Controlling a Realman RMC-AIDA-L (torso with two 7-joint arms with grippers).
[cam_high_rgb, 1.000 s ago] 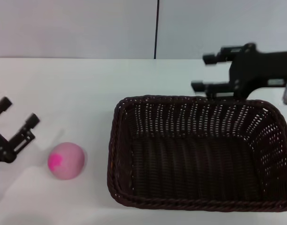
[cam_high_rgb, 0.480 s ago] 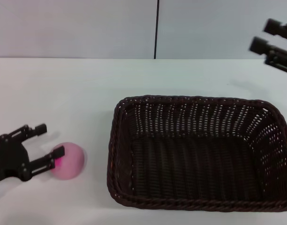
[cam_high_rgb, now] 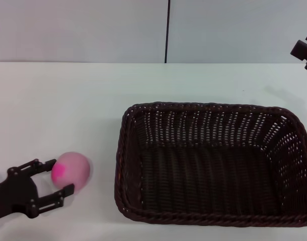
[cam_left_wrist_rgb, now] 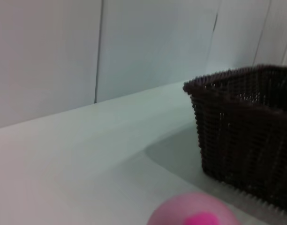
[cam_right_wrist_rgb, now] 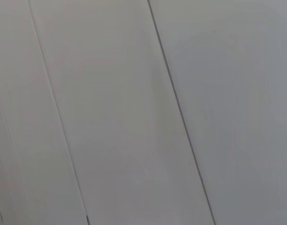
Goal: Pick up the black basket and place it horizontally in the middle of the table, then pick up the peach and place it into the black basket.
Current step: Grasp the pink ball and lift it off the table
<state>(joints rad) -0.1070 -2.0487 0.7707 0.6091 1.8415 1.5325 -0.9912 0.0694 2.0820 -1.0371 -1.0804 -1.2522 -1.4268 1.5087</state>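
The black basket [cam_high_rgb: 203,219] stands upright on the white table [cam_high_rgb: 68,100], right of centre, its long side across my view. It is empty. The peach [cam_high_rgb: 73,169] lies on the table to its left, magenta blotch facing left. My left gripper [cam_high_rgb: 61,175] is open at the peach's near-left side, one finger on each side of it, low over the table. The left wrist view shows the peach [cam_left_wrist_rgb: 195,214] close below and the basket [cam_left_wrist_rgb: 246,136] beyond it. My right gripper [cam_high_rgb: 303,50] is raised at the far right edge, mostly out of view.
A grey panelled wall [cam_high_rgb: 93,30] with a dark vertical seam stands behind the table. The right wrist view shows only that wall [cam_right_wrist_rgb: 134,112]. Bare tabletop lies between the peach and the basket.
My left gripper has swung in from the left and come down around the peach's left side. My right gripper has left the basket's far rim and risen away to the right edge.
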